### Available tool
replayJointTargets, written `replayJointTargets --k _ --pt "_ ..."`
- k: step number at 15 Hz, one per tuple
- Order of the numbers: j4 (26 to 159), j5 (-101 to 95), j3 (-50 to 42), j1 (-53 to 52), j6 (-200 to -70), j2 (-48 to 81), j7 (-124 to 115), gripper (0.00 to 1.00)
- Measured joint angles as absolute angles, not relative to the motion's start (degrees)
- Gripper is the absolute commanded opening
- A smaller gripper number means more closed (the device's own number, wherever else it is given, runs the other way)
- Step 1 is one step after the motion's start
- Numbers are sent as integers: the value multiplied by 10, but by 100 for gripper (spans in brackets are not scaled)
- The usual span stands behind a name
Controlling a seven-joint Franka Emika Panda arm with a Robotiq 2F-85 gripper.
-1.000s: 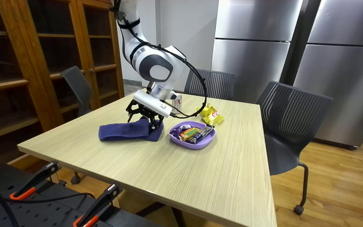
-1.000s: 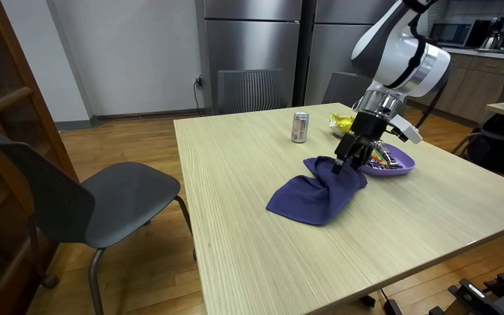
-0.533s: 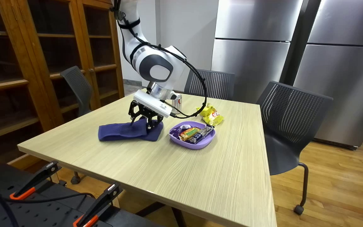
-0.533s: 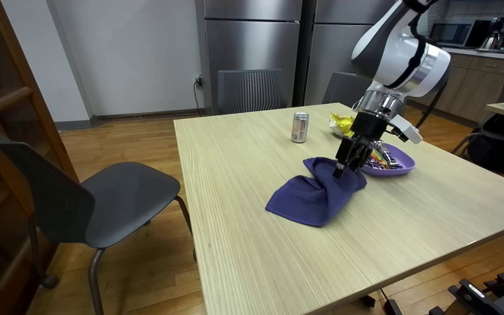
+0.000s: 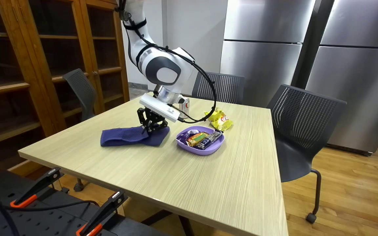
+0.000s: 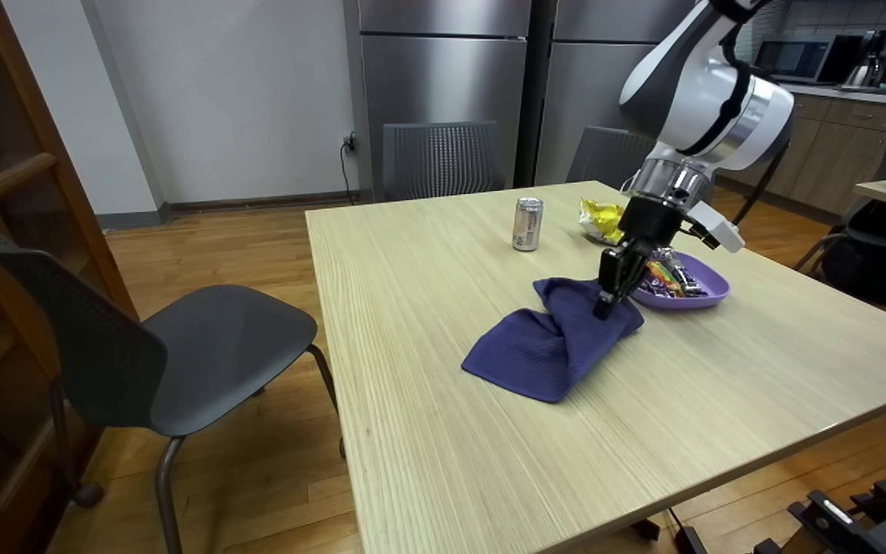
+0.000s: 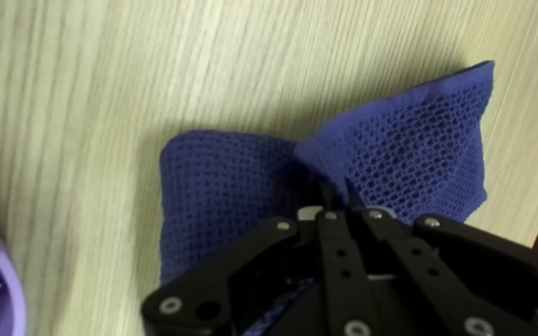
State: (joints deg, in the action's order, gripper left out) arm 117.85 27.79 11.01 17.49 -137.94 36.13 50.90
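A: How do the jaws stand?
B: Close together. The gripper (image 7: 340, 198) has a raised fold of the blue cloth (image 7: 418, 149) pinched between them; the wrist view shows it plainly.
A: Where is the cloth itself?
B: On the table (image 5: 235, 186), right below the gripper. It lies rumpled and partly folded over, spreading out on both sides of the pinch.
A: What sits closest to it?
B: A purple plate (image 5: 208, 151), just beside the cloth; in the wrist view a strip of table shows between the two. Snacks (image 5: 197, 139) in shiny wrappers lie in the plate, one of them orange.
A: Anything more on the table?
B: A drinks can (image 6: 527, 225), standing upright, and a crumpled yellow bag (image 5: 221, 122) near the plate. Both exterior views show them, though in an exterior view the arm (image 5: 166, 72) covers part of the can.
A: And around it?
B: Grey chairs (image 6: 231, 354) by its sides, steel fridges (image 5: 262, 68) beyond, and a wooden cabinet (image 5: 43, 70) with dark glass doors.
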Motion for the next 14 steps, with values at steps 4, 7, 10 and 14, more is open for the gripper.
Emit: replayJointTargets --k 4,7,10,14 --pt "1179 277 105 175 -1379 359 509 1" --pt "1179 277 104 176 -1378 353 512 1" --pt "1179 277 104 177 -1366 337 519 1" --pt "1179 276 104 177 -1348 307 528 1"
